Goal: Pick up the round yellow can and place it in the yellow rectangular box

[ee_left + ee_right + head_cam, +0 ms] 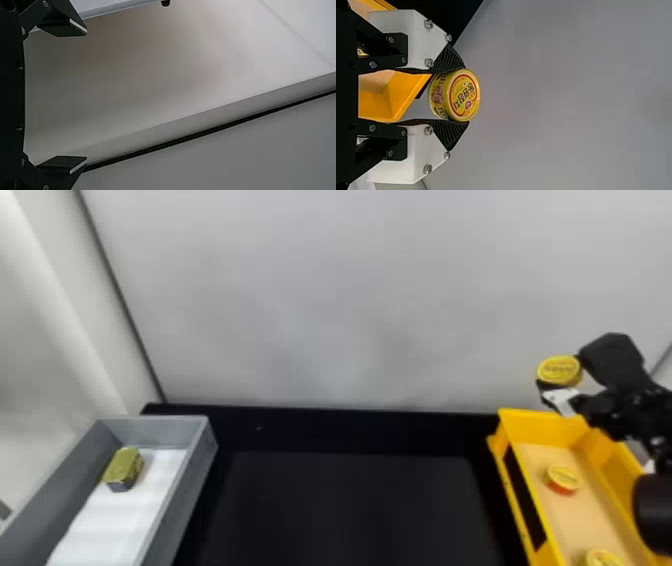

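Grey wall (320, 290) behind, right gripper (466, 95) clamping round yellow can (455, 95): likely stiff, slick, modest weight, best held across its curved side; left gripper (86, 96) spread wide.

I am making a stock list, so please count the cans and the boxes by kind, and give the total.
Round yellow cans: 3 (one in the right gripper, two in the yellow box)
Boxy gold-green can: 1
Yellow box: 1
Grey box: 1
Total: 6
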Controlling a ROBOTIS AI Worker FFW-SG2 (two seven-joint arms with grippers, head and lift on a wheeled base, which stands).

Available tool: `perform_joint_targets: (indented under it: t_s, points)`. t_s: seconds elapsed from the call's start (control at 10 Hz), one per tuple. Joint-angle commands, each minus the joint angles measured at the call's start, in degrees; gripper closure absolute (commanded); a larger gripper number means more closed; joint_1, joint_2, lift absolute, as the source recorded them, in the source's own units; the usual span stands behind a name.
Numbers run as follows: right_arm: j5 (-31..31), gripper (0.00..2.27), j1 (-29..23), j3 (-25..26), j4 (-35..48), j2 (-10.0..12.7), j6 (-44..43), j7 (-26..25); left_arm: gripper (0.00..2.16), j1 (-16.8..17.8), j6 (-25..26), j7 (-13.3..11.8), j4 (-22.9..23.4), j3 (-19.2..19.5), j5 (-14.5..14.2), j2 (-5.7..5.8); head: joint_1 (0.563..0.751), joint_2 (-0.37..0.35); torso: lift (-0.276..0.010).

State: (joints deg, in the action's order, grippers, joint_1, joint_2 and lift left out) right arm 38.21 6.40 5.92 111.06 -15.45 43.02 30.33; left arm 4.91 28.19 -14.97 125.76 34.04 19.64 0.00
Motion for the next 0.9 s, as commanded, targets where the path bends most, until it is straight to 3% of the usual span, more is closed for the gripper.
perform_joint_targets:
  t_s: [0.0,0.1,0.2,0.4,0.6,0.8]
  points:
    - [-7.7,0.73,-2.97,5.68,-1.46,0.77,-3.36,-5.35,0.14,-0.16,0.12,-0.5,0.02,0.43,0.14,-0.15,0.629,0.012,-0.055]
    - [-11.83,0.73,-3.41,8.05,-1.9,0.42,-4.33,-7.11,0.14,0.1,-0.05,-0.5,-0.16,-0.01,0.32,-0.15,0.629,0.012,-0.055]
    - [-12.71,0.73,-3.23,10.16,-3.57,0.59,-7.41,-5.44,0.14,0.28,-0.67,-0.5,-0.6,-0.54,0.49,-0.15,0.629,0.012,-0.055]
    - [-12.8,0.73,-2.53,11.3,-4.97,0.86,-10.48,-3.95,0.14,-0.6,-1.02,-1.64,-1.04,2.01,0.32,-0.15,0.629,0.012,-0.055]
    - [-11.56,0.73,-3.94,14.29,-1.63,0.15,-9.25,-1.31,0.14,-1.74,-3.04,-3.75,-3.32,7.73,0.32,-0.15,0.629,0.012,-0.055]
    - [-7.7,0.73,-4.02,14.47,-1.02,0.33,-9.87,1.86,0.14,-2.71,-3.31,-2.61,-2.09,15.9,0.05,-0.15,0.629,0.012,-0.055]
